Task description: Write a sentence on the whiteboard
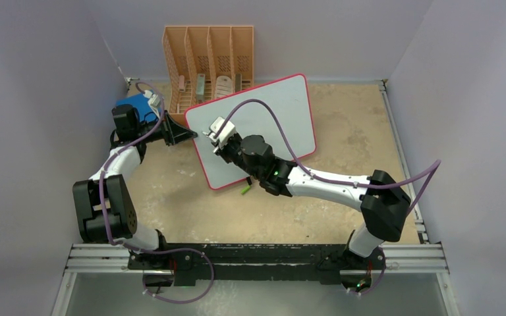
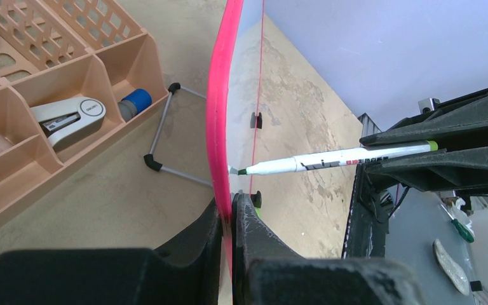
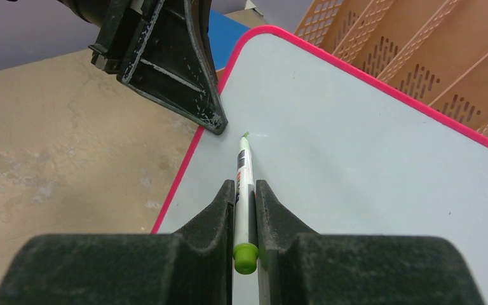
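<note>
Right gripper point(image 3: 244, 189) pinches a white marker point(image 3: 244, 159) with a green end between pressed-in fingers, the nib meeting the whiteboard point(image 3: 356, 152) near its upper left corner, as I run the rig from afar. Left gripper point(image 2: 232, 206) clamps the board's pink rim close beside the nib, steadying the panel. The whiteboard stands propped on a wire stand at mid-table, just in front of an orange desk organizer point(image 1: 207, 59), with a blue book point(image 1: 137, 104) by its left corner. No word of the sentence shows on the white surface from any camera; at most a faint trace lies by the nib. I judge this to be the very start of writing: pen placed, first letter not yet formed. The next move, as I read it, calls for light, even pressure and small strokes running rightward across the top, with the left arm holding firm so the board does not rock. A small green piece point(image 1: 244, 190), perhaps the cap, lies on the table at the board's near edge.
</note>
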`<state>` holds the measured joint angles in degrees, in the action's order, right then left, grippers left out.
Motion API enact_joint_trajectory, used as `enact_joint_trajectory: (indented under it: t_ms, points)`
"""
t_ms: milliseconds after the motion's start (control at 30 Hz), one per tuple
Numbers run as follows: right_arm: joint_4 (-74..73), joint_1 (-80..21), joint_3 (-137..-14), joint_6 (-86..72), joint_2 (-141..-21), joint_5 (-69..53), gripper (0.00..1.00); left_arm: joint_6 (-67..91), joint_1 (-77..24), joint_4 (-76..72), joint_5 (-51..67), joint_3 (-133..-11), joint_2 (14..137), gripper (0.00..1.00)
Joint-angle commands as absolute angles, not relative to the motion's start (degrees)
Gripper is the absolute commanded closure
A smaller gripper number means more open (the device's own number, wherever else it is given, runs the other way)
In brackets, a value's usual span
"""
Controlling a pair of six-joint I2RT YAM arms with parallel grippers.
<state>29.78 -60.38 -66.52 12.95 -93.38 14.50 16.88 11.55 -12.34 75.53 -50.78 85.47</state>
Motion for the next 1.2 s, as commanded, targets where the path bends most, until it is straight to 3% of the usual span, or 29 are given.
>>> enact_joint_trajectory:
  t_ms: [0, 1167]
  points:
    - [30.17, -60.60, -68.84, 13.44, -93.70, 16.04, 1.00, 13.90, 10.37, -13.27, 75.76, -52.30, 84.42, 1.00]
    - [28.05, -62.57, -65.06, 12.09, -91.32, 16.99, 1.00, 13.88, 10.28, -12.92, 75.48, -52.40, 84.42, 1.00]
